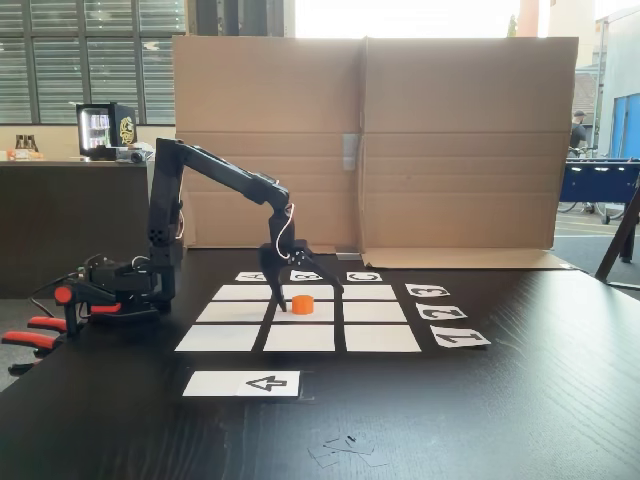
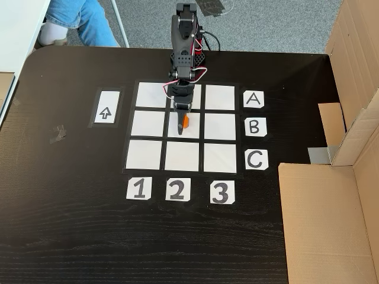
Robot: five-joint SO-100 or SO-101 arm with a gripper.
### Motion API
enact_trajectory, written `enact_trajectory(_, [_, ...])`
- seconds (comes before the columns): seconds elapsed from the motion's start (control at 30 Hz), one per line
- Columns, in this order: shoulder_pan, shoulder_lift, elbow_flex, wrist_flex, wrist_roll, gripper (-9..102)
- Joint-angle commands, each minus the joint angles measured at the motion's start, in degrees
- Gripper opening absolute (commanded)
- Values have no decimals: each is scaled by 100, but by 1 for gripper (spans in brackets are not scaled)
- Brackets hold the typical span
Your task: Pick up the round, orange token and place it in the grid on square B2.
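The token (image 1: 302,304) sits on square B2 (image 1: 322,311) (placement looks done); the hand (image 1: 306,292) straddles it, released, and should lift clear.

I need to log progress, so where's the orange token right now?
The token sits on square B2, the grid's centre cell, between the open gripper's fingers in both fixed views.

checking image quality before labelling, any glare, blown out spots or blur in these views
In a fixed view the window above the cardboard wall is blown out, the token still sharp; in another fixed view light is even, and the arm hides part of the token.
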Motion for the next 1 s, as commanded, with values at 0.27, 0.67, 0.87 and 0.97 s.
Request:
enact_trajectory(0.27, [1371,3190,2030,-932,-1151,54])
enact_trajectory(0.67, [3542,6688,3999,-2821,-1134,53])
enact_trajectory(0.87, [5282,8042,4755,-3375,-1046,-1])
enact_trajectory(0.97, [6311,8701,5027,-2892,-1046,-1])
